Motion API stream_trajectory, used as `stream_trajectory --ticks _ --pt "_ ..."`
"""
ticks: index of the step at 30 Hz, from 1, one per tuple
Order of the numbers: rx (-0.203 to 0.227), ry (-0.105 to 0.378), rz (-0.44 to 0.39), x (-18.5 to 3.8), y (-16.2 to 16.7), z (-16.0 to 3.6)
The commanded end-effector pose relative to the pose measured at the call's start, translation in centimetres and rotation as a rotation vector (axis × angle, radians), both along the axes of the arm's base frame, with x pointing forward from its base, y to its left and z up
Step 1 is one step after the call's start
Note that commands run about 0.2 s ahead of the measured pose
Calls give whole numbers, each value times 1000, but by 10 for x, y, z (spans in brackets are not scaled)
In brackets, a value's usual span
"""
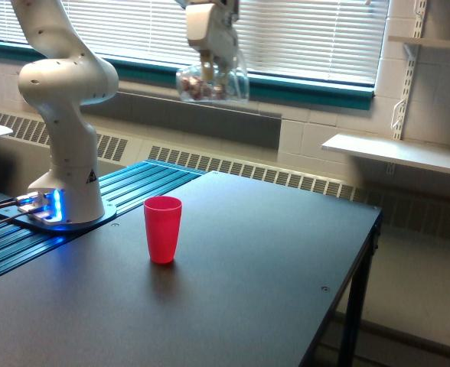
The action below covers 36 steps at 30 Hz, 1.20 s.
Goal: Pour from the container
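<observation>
High above the table hangs the clear plastic container, held in my gripper, which is shut on it. Small reddish-brown candies lie in its lower part. It is tilted, mouth toward the exterior view's right. A red plastic cup stands upright on the dark table, well below the container and a little toward the exterior view's left. The container does not touch the red cup.
The white arm base stands at the exterior view's left on a blue ribbed plate. The dark table ends in an edge at the exterior view's right. A window with blinds and a wall shelf lie behind.
</observation>
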<state>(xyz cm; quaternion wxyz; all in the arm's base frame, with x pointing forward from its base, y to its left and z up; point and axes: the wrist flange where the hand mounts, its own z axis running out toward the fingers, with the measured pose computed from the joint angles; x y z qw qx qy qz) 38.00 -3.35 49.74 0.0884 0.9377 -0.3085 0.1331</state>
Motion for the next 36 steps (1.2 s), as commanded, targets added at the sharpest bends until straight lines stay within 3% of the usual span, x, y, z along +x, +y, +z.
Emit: stream_trajectory --ticks 1,19,26,30,36 --pt "-4 44 78 -23 -6 -9" --pt "-11 125 123 -62 -34 -24" --pt "-65 140 125 -67 -41 -30" --pt "-77 179 125 -72 -48 -36" --pt "-135 249 158 -80 -56 -66"
